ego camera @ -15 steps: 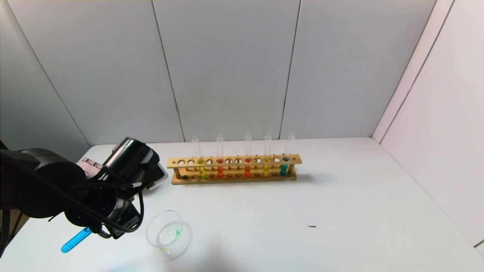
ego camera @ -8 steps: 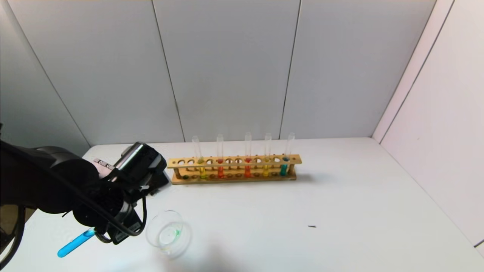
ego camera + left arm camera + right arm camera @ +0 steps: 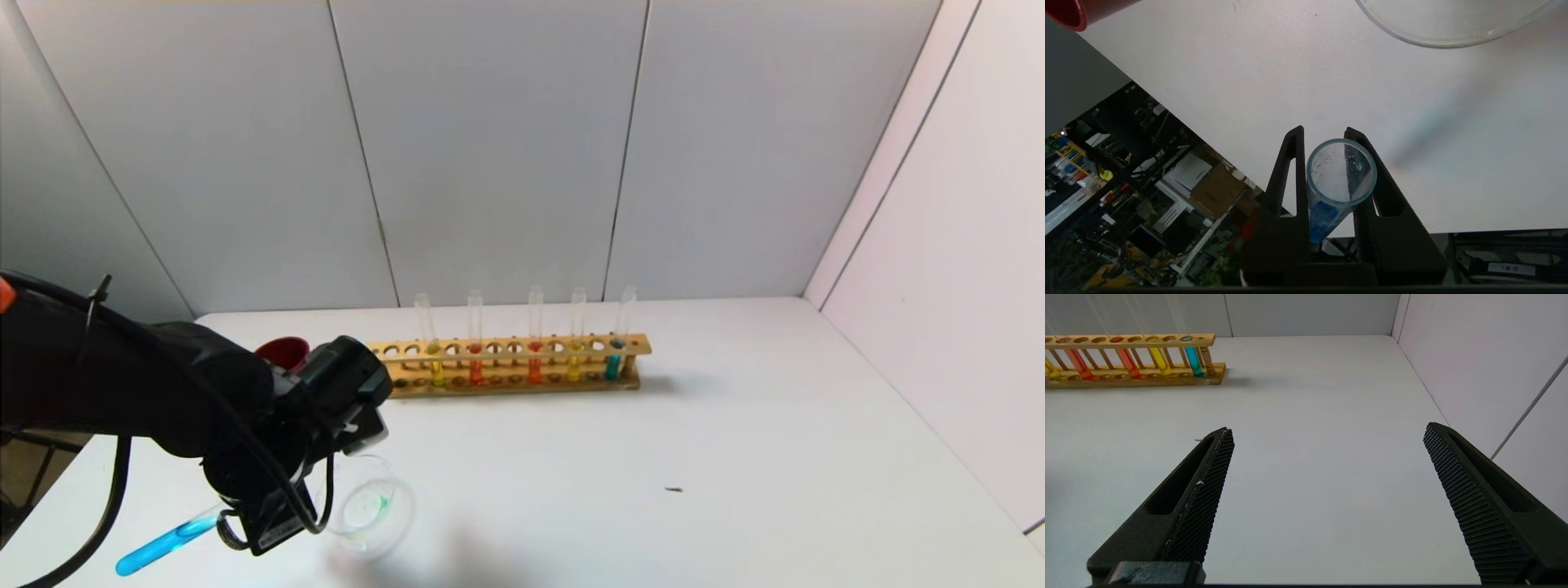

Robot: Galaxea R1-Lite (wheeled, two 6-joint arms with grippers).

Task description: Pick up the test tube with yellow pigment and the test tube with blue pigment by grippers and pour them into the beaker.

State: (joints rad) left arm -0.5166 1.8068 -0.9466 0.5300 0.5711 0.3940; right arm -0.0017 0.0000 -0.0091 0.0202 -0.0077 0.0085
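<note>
My left gripper [image 3: 260, 513] is shut on the test tube with blue pigment [image 3: 162, 543] and holds it slanted above the table's near left corner, just left of the beaker [image 3: 369, 506]. In the left wrist view both fingers [image 3: 1290, 163] press the tube [image 3: 1340, 169] below its open mouth, with blue liquid low inside and the beaker rim [image 3: 1447, 44] beyond. The beaker holds a faint green-yellow trace. A greenish-yellow tube [image 3: 437, 369] stands in the wooden rack [image 3: 506, 384]. My right gripper [image 3: 1327, 430] is open and empty over bare table, out of the head view.
The rack also holds two orange-red tubes [image 3: 476, 369], a yellow tube [image 3: 574, 367] and a teal tube [image 3: 612, 365]. A dark red cup [image 3: 282, 353] stands behind my left arm. A small dark speck [image 3: 674, 490] lies on the white table. Walls close the back and right.
My left arm has swung right and nearer to the beaker with the blue tube in it, uncovering the red cup. The tube stays slanted. The rack and beaker have not moved.
</note>
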